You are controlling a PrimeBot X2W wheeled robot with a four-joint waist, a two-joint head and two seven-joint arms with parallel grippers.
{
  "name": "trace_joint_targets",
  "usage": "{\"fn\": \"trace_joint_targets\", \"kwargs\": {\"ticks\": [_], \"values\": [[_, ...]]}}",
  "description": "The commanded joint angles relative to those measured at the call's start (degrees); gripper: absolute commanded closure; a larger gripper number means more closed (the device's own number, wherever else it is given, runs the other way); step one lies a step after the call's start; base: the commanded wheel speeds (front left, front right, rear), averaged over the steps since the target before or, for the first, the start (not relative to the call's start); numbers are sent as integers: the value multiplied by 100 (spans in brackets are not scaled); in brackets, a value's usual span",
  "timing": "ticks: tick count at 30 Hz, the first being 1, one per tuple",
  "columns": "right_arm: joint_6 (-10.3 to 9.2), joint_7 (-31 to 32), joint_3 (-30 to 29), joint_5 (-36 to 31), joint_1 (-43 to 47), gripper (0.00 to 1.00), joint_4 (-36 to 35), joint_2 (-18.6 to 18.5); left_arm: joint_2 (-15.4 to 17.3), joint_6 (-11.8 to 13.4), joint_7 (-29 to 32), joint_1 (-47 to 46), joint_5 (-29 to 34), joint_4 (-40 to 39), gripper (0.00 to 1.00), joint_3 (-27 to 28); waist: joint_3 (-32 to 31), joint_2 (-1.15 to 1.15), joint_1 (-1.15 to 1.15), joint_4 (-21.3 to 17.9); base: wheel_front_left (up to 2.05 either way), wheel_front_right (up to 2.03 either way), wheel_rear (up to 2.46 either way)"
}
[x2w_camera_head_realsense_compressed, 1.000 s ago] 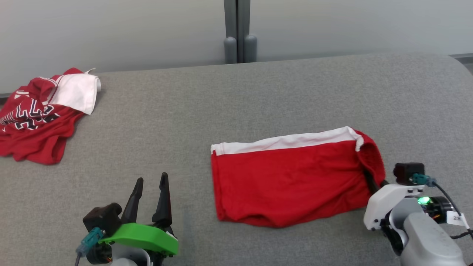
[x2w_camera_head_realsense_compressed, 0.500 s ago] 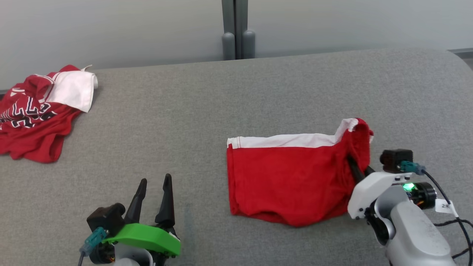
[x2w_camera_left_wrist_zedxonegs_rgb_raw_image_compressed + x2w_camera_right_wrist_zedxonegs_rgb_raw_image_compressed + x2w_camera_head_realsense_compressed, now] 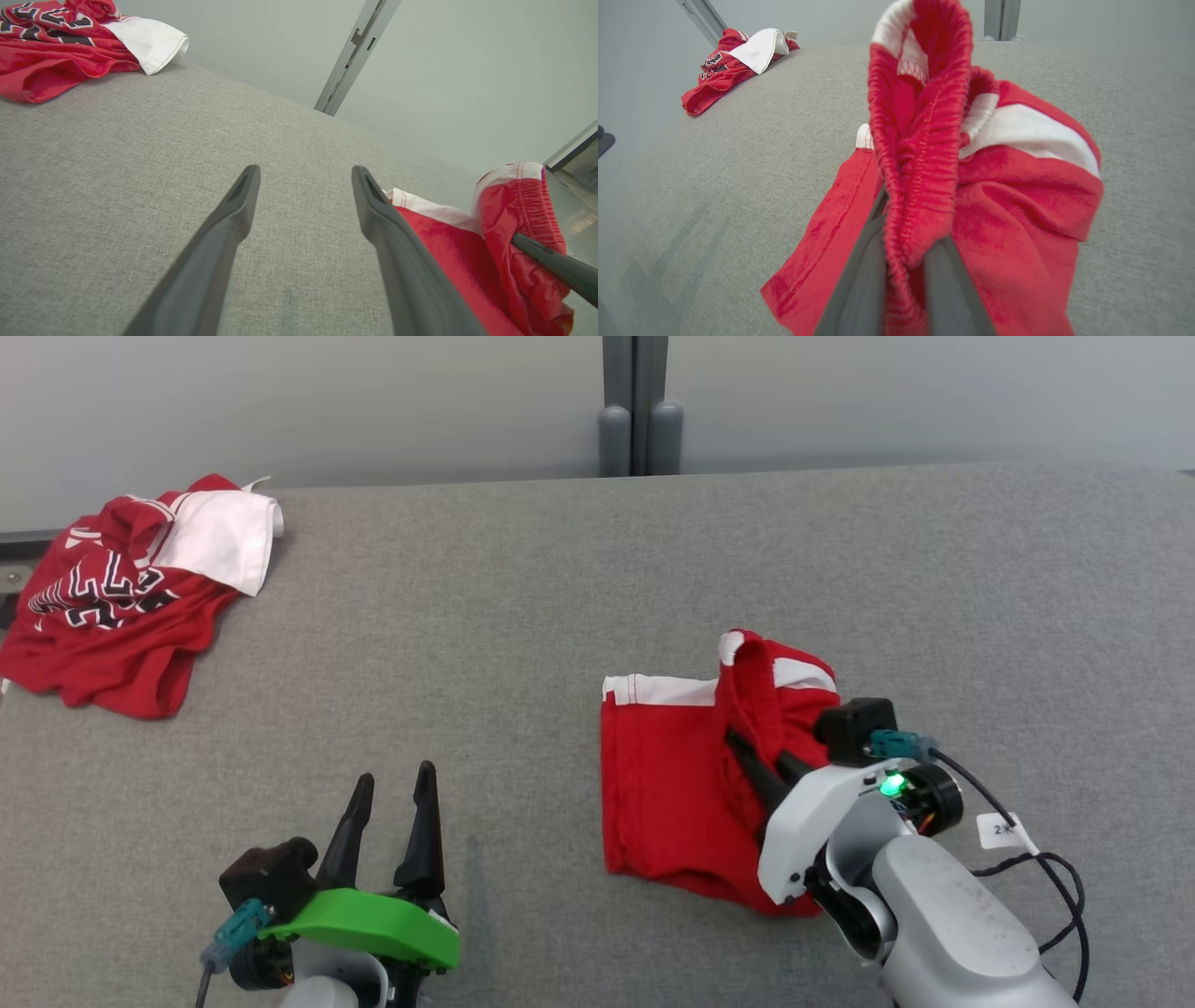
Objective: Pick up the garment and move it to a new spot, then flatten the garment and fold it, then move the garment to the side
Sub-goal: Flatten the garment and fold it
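Right tool [image 3: 752,751], clamping the shorts [image 3: 658,784], has carried their edge leftward; left tool [image 3: 394,775] spread; jersey [image 3: 121,616] far-left.

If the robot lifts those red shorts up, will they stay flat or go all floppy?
Probably floppy: the shorts bend and bunch where the right gripper pinches the waistband. Likely light too, since one pinch holds that end up. They probably won't slide out easily; the gathered waistband looks thick between the fingers.
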Motion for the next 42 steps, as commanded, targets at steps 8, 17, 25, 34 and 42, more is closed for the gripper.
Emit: {"fn": "trace_joint_targets", "kwargs": {"ticks": [8,17,25,34,42], "values": [[-6,-102,776,339,-338,62,441,-15,-16,-47,-2,-147,-37,49,0,-15,76,0,0,153,0,0,0],[-6,-473,1412,480,-588,0,501,-15,-24,-55,-2,-119,-15,77,0,42,68,0,0,97,0,0,0],[-6,-994,1212,54,-707,0,566,-14,-24,-59,-3,-174,177,14,0,21,-42,0,0,-118,0,0,0],[-6,-1546,-24,-965,-393,0,490,-19,-21,0,-3,-5,542,-106,0,99,-277,0,0,-464,0,0,0],[-6,-1618,-1193,-1496,574,0,-325,-9,-18,105,-3,387,826,-324,0,476,-427,0,0,-637,0,0,0]]}}
